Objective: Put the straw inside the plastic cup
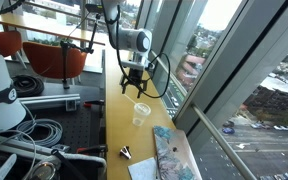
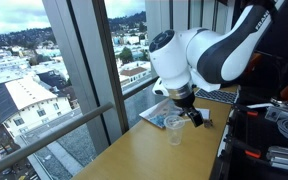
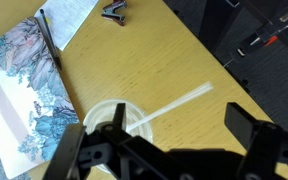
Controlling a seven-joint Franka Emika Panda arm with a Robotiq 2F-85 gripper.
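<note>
The straw [image 3: 179, 104] leaned in the plastic cup [image 3: 99, 110] on the desk [image 3: 184, 50].
Its long axis ran from inside the rim out toward upper right in the wrist view; the pincer [image 1: 134, 90] hung directly above, jaws fully spread, holding nothing.

This was a high-rise office turned robot lab. A long wooden counter [image 1: 117, 115] ran along floor-to-ceiling windows [image 1: 219, 70], city rooftops [image 2: 19, 95] far below beyond it. Over the counter hung a white robot arm [image 2: 199, 55]; behind it stood orange chairs [image 1: 59, 60], beside it coiled cables [image 1: 32, 130].
</note>
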